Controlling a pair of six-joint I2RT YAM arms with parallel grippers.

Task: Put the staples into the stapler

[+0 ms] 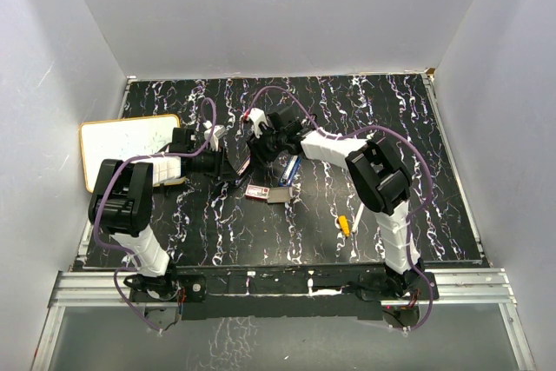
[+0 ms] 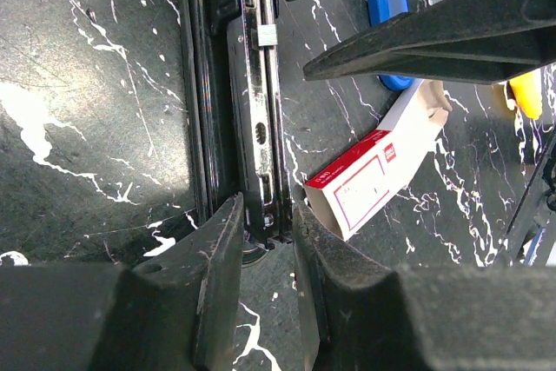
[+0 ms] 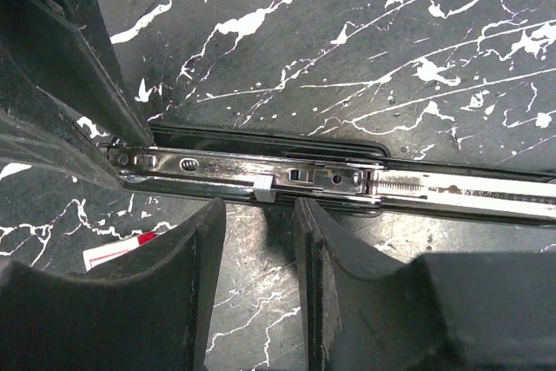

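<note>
The left gripper is clamped on one end of the opened stapler. The right gripper stands part-open, fingertips at the stapler's rail. A short strip of staples sits on the stapler's open rail, and the opened staples box lies beside the stapler.

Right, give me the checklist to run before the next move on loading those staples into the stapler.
1. Is the stapler opened, with its magazine rail exposed: ok.
2. Is the stapler steadied: ok, the left gripper has its jaws closed on the stapler's end.
3. Is the right gripper free: ok, jaws open and empty, at the rail.
4. Is the staples box close by: ok, it lies on the table beside the stapler, tray slid out.
5. Is a staple strip showing in the tray: cannot tell.
6. Are staples out of the box: ok, a short strip sits on the stapler's rail.
</note>
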